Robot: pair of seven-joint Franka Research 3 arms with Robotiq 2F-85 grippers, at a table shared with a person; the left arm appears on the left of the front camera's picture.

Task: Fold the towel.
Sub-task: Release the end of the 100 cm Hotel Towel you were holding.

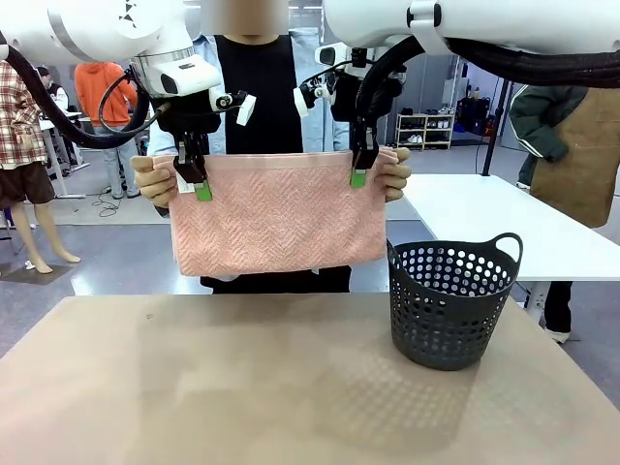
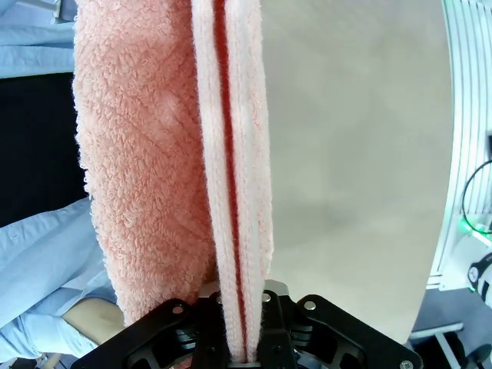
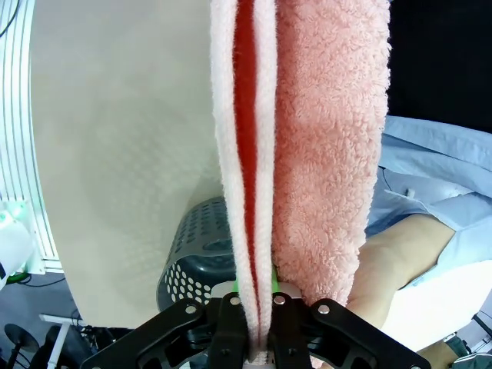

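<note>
Above the table [image 1: 242, 387], in the front view, the towel [image 1: 276, 213] hangs doubled over in mid-air, clear of the tabletop. The left gripper [image 1: 202, 186] is clamped on its top edge toward 9 o'clock, and the right gripper [image 1: 359, 174] is clamped toward 3 o'clock. Just outside them, a person's hand [image 1: 155, 181] and the person's other hand [image 1: 395, 172] curl around the upper corners, grasping the cloth. A dark basket [image 1: 453, 302] stands on the table at 4 o'clock from the towel, near its lower corner.

From the left wrist, the gripper [image 2: 244, 350] at 6 o'clock has its jaws pressed tight on the towel's [image 2: 146, 154] layered edges, which run straight up to 12 o'clock. The table lies at 3 o'clock, and a light blue sleeve [image 2: 38, 261] shows at 8 o'clock.

From the right wrist, the gripper [image 3: 257, 342] at 6 o'clock likewise pinches the stacked edges of the towel [image 3: 327, 115]. The basket [image 3: 196, 257] sits at 7 o'clock. Part of the person's arm shows at 4 o'clock, and I cannot tell that hand's grip there.
</note>
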